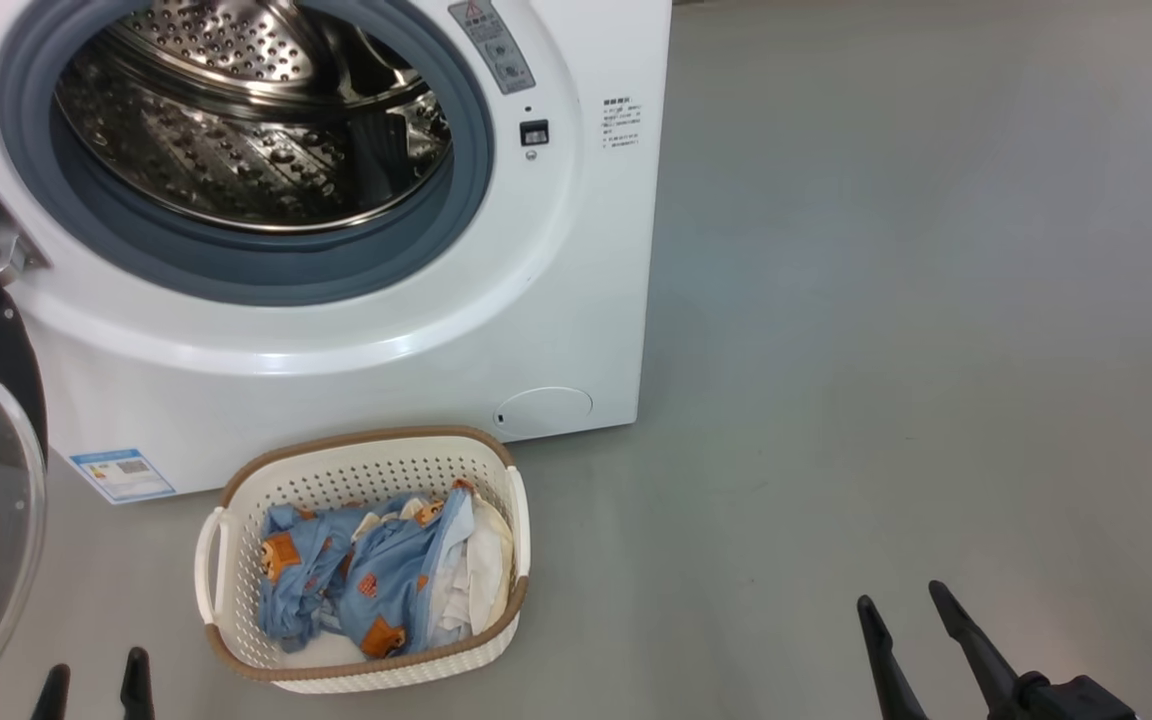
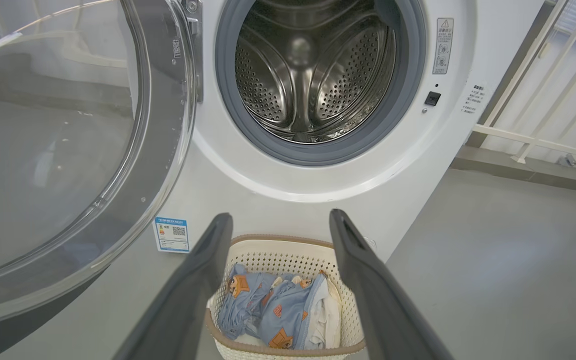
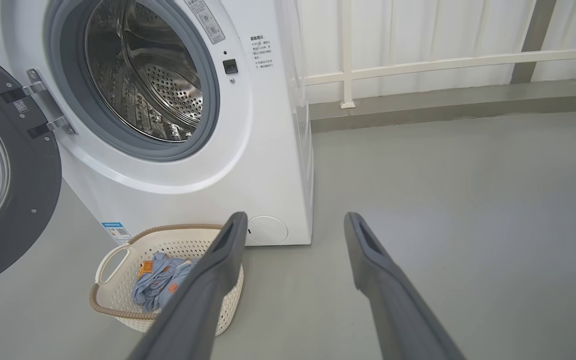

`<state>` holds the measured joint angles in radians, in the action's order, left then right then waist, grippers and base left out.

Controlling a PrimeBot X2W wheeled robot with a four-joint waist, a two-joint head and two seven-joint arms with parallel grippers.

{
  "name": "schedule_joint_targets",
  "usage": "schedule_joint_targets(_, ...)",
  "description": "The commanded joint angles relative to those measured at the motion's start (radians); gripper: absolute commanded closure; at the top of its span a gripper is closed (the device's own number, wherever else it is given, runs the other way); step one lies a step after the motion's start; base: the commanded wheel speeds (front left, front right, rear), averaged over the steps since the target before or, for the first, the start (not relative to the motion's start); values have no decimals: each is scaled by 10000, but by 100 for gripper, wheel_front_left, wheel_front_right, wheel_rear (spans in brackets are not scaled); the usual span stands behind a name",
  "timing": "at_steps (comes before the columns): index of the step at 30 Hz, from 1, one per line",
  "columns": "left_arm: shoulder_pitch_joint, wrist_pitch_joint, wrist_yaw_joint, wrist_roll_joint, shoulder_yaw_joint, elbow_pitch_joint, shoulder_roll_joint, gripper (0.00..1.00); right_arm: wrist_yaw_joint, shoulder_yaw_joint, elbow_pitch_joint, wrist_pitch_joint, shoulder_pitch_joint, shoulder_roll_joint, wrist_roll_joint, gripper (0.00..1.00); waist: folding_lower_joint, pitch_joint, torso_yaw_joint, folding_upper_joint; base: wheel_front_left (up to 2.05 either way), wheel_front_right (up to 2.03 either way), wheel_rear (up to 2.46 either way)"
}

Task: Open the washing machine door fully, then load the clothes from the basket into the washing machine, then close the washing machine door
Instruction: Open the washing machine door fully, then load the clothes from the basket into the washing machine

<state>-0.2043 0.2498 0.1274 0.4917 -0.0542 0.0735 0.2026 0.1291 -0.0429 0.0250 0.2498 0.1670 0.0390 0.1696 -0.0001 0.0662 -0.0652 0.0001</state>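
We are holding our left fingers (image 2: 203, 270) and right fingers (image 3: 368, 250) spread and empty. The clothes (image 2: 273, 305) are lying in the basket (image 2: 288, 257) just ahead of the left fingers, and the door (image 2: 168, 125) is standing wide for loading.

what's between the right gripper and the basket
In the head view, just bare grey floor lies between the right gripper and the basket.

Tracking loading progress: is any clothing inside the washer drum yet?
No: the drum shows only bare perforated steel, and the clothes lie in the basket on the floor.
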Motion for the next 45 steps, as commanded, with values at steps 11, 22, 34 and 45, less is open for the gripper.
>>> schedule_joint_targets(11, 101, 119, 32, -400, -466, 278, -233, 0, 16, 67, -200, 120, -142, 112, -207, 0, 1, -329, 424, -1, 0, 0, 0)
schedule_joint_targets(22, 236, 119, 32, -728, -591, 400, -435, 0, 16, 109, -110, 120, -202, 112, -227, 0, 1, -445, 785, -1, 0, 0, 0)
schedule_joint_targets(34, 307, 120, 32, -947, -650, 490, -477, 0, 16, 6, -83, 120, -252, 112, -211, 0, 1, -458, 787, -1, 0, 0, 0)
schedule_joint_targets(45, 362, 120, 32, -1014, -668, 532, -460, 0, 16, 29, -102, 120, -228, 112, -161, 0, 1, -411, 760, -1, 0, 0, 0)
